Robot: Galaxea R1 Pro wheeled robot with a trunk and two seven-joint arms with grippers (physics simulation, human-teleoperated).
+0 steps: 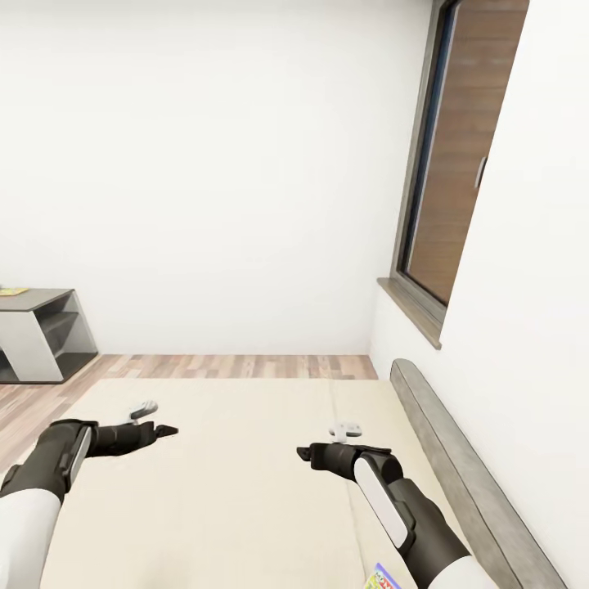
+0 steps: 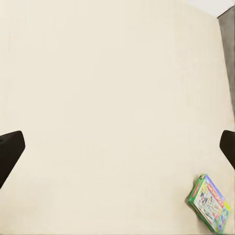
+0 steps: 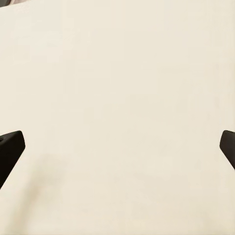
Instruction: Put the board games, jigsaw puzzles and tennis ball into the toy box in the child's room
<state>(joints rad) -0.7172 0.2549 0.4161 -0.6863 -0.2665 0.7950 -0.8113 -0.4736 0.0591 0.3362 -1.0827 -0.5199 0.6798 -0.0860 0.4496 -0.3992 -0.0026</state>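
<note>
The bed spreads its beige mattress below both arms, with a grey headboard on the right. My left gripper hovers open over the mattress on the left, nothing between its fingers. A green-white board game with a red Monopoly banner lies flat on the mattress, off to one side of the left gripper. My right gripper hangs open over bare mattress; the right gripper holds nothing. A colourful corner of a flat box peeks out beside my right forearm.
A low grey shelf unit stands at the left on the wood-plank floor, with something yellow-green on top. A white wall lies ahead. A dark-framed window with a sill is set in the right wall above the headboard.
</note>
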